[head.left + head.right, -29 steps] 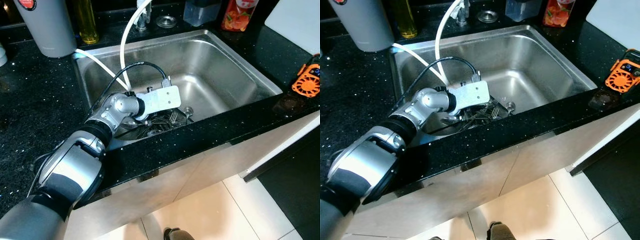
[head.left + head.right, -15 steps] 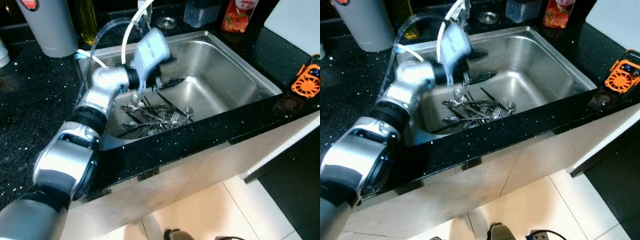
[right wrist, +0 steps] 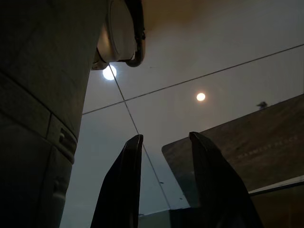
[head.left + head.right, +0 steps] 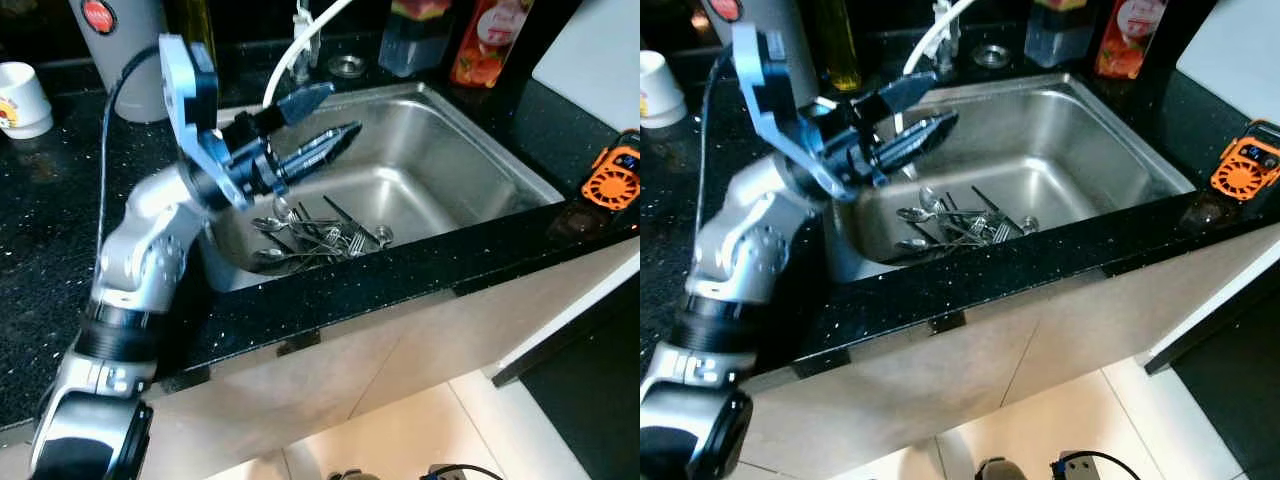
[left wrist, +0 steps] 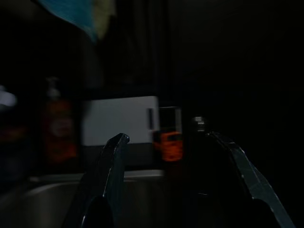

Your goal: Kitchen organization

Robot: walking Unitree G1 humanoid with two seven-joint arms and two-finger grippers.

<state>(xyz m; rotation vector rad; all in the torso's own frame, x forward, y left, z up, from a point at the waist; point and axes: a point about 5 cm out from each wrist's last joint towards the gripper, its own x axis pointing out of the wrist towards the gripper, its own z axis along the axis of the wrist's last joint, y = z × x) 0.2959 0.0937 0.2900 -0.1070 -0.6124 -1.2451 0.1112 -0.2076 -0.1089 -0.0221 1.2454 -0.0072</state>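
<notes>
Left eye view has the left gripper (image 4: 330,112) raised above the left half of the stainless sink (image 4: 470,130), fingers spread apart with nothing between them. A second ago that gripper was down in the basin, right over the pile of cutlery (image 4: 318,236); half a second ago it was lifting in a blur; now it sits clear of the pile, pointing across the sink towards its right wall. The spoons and forks lie heaped on the sink floor near the front wall, and seem to lie much as they did half a second ago. A white hose (image 4: 305,42) curves over the sink's back rim. An orange device (image 4: 611,178) rests on the black countertop (image 4: 45,220) right of the sink, and a white mug (image 4: 22,98) stands far left of it. The right gripper (image 3: 164,142) hangs with its fingers parted, empty, seen against tiled floor.
</notes>
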